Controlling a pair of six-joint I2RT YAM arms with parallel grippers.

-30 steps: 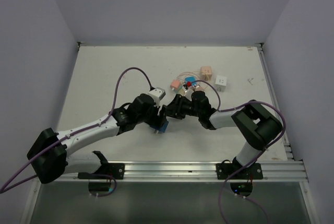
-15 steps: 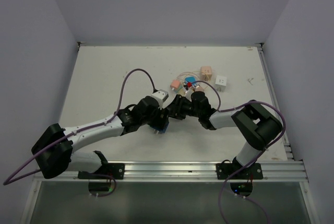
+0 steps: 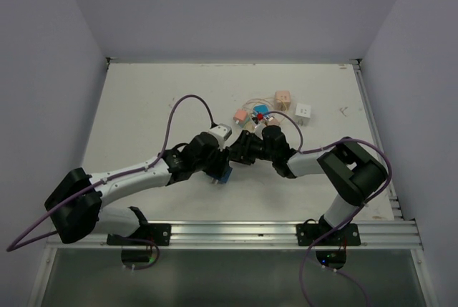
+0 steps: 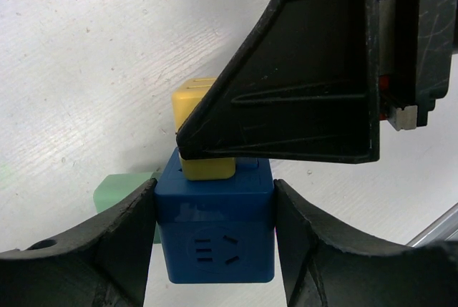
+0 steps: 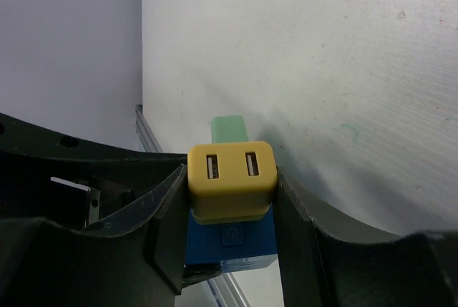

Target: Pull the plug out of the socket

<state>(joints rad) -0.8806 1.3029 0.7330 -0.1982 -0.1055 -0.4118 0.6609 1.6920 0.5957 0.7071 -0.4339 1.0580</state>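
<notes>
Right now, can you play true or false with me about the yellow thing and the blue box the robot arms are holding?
1. The right gripper pinches the yellow plug. True.
2. The socket is red. False: the socket is blue.
3. The yellow plug is already pulled out. False: it sits in the top of the blue socket.
4. The left gripper has a finger on each side of the blue socket. True.
5. A green piece shows right beside the blue socket. True.
</notes>
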